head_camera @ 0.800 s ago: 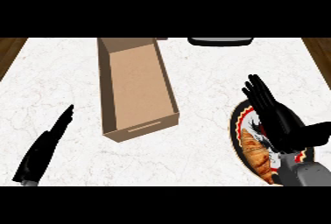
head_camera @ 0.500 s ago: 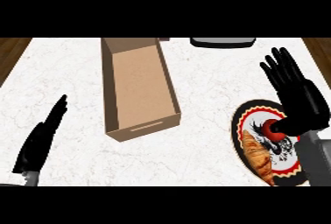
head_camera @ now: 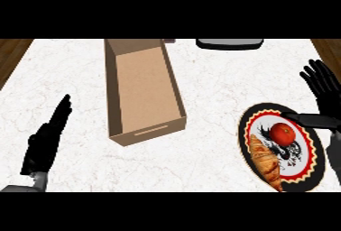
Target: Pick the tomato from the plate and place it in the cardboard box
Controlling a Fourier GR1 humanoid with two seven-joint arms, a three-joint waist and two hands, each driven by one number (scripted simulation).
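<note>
— Head view first: where is the tomato?
— On the plate at the near right of the worktop, in the plate's far half. A croissant lies just beside it, toward the near left of the same plate.

— And the right hand?
— At the right edge, fingers straight and spread, pointing to the far side. Its thumb reaches left over the plate's far right rim, close to the tomato; I cannot tell whether it touches. It holds nothing.

— The cardboard box?
— Left of centre, long, open at the top, running from far to near, well apart from the plate.

— The left hand?
— Near left, edge-on, fingers straight and together, resting and holding nothing.

— Anything else?
— A dark tray-like thing at the far edge, only partly seen.
</note>
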